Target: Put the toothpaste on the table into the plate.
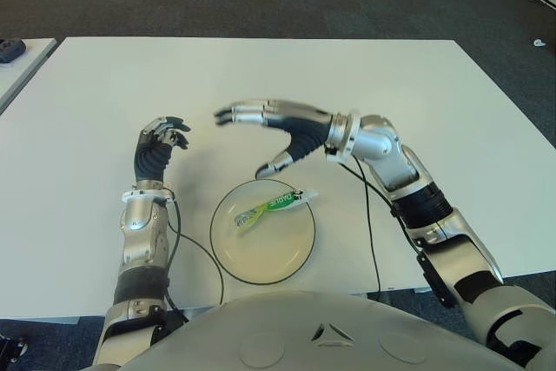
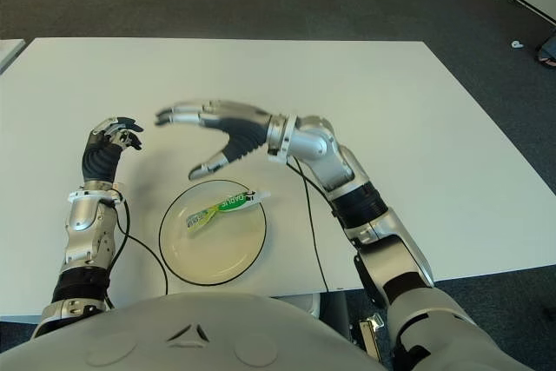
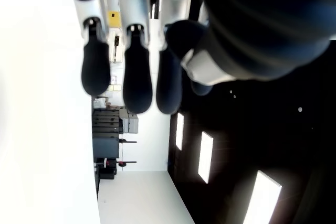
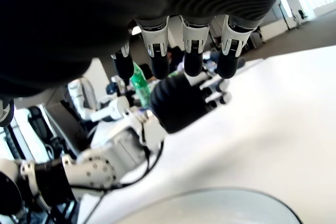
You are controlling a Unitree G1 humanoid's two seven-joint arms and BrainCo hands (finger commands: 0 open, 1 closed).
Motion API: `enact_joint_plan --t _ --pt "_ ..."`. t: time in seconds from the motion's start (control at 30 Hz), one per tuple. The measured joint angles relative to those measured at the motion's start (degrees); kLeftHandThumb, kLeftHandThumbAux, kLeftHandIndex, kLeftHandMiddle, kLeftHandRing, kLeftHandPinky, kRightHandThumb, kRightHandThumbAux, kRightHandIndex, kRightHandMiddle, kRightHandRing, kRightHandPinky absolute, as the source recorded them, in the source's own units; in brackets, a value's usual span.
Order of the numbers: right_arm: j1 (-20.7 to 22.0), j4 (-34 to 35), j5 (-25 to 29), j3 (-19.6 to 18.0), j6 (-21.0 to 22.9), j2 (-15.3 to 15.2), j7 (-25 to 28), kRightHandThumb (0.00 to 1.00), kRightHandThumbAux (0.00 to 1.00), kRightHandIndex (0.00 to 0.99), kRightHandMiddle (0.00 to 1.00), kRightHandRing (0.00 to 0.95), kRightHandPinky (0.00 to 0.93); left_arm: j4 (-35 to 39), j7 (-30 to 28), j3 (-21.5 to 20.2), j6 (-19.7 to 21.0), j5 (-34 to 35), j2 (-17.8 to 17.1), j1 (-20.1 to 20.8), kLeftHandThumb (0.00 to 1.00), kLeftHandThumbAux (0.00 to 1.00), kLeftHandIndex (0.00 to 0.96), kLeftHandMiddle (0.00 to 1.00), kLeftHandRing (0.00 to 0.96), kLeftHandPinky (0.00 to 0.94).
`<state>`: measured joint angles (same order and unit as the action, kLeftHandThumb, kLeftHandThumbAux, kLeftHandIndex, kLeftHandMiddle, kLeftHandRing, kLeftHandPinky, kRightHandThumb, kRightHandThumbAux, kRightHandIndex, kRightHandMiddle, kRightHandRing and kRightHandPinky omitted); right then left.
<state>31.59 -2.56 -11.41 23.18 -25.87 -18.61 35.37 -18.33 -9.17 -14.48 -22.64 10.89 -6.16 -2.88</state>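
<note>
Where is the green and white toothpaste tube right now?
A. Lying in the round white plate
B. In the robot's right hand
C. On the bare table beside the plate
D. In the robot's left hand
A. The green and white toothpaste tube lies in the round white plate, while the right hand hovers open above it, holding nothing.

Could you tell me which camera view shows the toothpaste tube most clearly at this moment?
The left eye view: the toothpaste lies unobstructed in the plate, its cap end over the rim. The right eye view shows the same. The right wrist view catches only the plate rim; the left wrist view shows neither.
</note>
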Motion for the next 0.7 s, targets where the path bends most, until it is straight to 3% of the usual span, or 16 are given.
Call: enact_joint_plan --t 0.17,0.37,0.53,0.7 --pt "3.35 -2.33 0.23 -3.41 6.46 5.54 -6.08 0.067 0.515 0.000 0.000 0.000 0.020 -0.27 0.00 -0.07 0.10 0.39 0.04 0.37 0.836 0.675 0.417 0.506 0.634 0.628" --pt "5.76 -5.62 -2.35 -6.72 9.15 9.82 -16.15 0.058 0.597 0.000 0.000 0.000 0.053 -1.54 -0.01 -0.06 -0.01 0.39 0.06 1.59 0.837 0.674 0.425 0.496 0.632 0.623" --pt "3.00 -5.08 -2.54 -9.87 9.70 12.35 -23.81 0.087 0.627 0.009 0.030 0.021 0.087 -2.17 -0.35 0.03 -0.02 0.40 0.02 1.77 0.836 0.674 0.425 0.496 0.634 0.631" --pt "-2.91 -6.14 1.18 -14.09 7.39 16.40 -30.27 0.151 0.663 0.098 0.149 0.107 0.126 -3.36 -0.82 0.28 -1.89 0.07 -0.01 1.91 0.836 0.674 0.422 0.502 0.646 0.647"
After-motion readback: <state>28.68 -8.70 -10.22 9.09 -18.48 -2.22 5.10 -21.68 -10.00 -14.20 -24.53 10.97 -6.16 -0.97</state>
